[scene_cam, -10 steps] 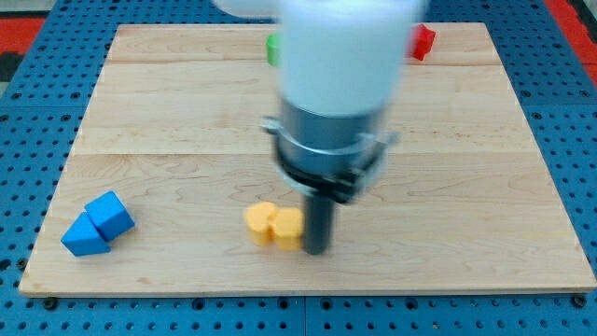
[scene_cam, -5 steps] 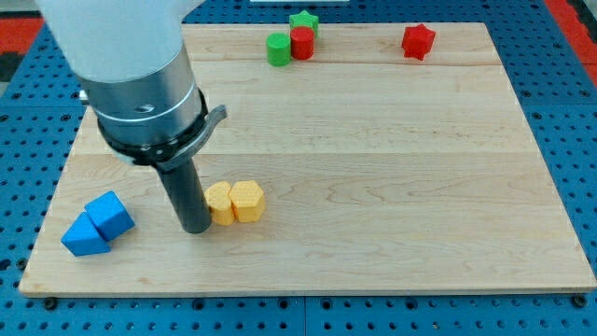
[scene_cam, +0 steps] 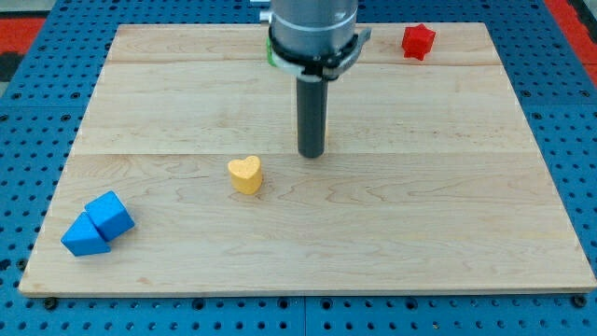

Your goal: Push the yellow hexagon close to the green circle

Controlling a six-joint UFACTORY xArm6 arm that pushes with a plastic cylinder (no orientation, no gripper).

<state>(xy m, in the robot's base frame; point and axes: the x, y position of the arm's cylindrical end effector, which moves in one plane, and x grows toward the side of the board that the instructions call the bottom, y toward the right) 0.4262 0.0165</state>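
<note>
Our arm's pretty plain: a fat grey metal cylinder (scene_cam: 313, 21) with a darker band and little tabs sticking out the sides, then a straight dark rod (scene_cam: 312, 107) down to our tip (scene_cam: 312, 153).

The dark rod's tip (scene_cam: 312, 154) stands near the middle of the pale wooden tabletop (scene_cam: 448, 215), with the yellow hexagon right behind it, nearly hidden. Also there is a yellow heart-shaped block (scene_cam: 245, 175), down and toward the view's left, near but not touching. Two blue blocks (scene_cam: 97, 224), touching each other, crowd the bottom-left corner. A red star-shaped block (scene_cam: 418, 41) sits at the top right edge. The arm's body hides the top centre.
</note>
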